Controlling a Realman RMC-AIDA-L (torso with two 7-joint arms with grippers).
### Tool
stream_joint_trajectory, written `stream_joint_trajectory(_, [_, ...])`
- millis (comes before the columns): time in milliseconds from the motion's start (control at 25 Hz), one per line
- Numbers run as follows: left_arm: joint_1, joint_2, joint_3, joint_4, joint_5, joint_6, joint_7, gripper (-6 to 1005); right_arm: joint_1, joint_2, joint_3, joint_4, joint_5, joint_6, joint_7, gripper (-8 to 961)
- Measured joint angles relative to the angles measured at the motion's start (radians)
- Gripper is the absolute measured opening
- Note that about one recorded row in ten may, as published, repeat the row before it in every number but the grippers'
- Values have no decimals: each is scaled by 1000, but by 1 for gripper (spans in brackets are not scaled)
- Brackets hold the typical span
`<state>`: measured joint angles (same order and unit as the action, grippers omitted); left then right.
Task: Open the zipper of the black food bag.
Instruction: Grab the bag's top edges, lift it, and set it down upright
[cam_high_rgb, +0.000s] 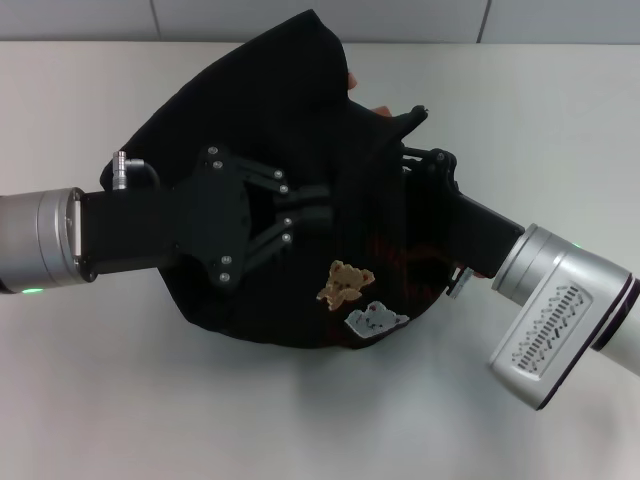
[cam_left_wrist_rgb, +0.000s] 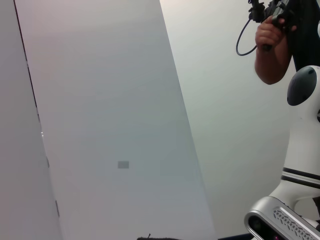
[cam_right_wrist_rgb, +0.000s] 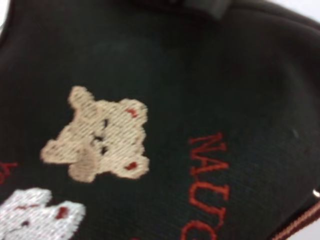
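The black food bag (cam_high_rgb: 260, 100) lies crumpled in the middle of the white table, its tan bear patch (cam_high_rgb: 345, 285) and white patch (cam_high_rgb: 375, 320) facing the near edge. My left gripper (cam_high_rgb: 325, 205) reaches in from the left over the bag's middle, and its fingers meet on the black fabric. From the right, my right gripper (cam_high_rgb: 410, 125) lies against the bag's far right side. A bit of rust-brown strap (cam_high_rgb: 352, 80) peeks out at the far edge. The red-brown zipper shows at the edge of the black fabric. The right wrist view is filled by the bag's side (cam_right_wrist_rgb: 200, 65), the bear patch (cam_right_wrist_rgb: 100, 140) and red lettering (cam_right_wrist_rgb: 210, 185).
Bare white table (cam_high_rgb: 120, 400) surrounds the bag, with a wall at the far edge. The left wrist view looks away from the table at a pale wall panel (cam_left_wrist_rgb: 110, 125), a person's hand (cam_left_wrist_rgb: 272, 45) holding a cabled device, and my white body (cam_left_wrist_rgb: 302, 150).
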<state>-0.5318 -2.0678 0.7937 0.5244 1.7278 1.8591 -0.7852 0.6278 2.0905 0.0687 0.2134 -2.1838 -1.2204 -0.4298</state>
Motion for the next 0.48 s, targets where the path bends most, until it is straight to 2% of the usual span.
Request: stream_joint_trajectory(480, [-1,1,1,-17,0,3,11,73,-26,1,20,49,-4,-19,-138,326])
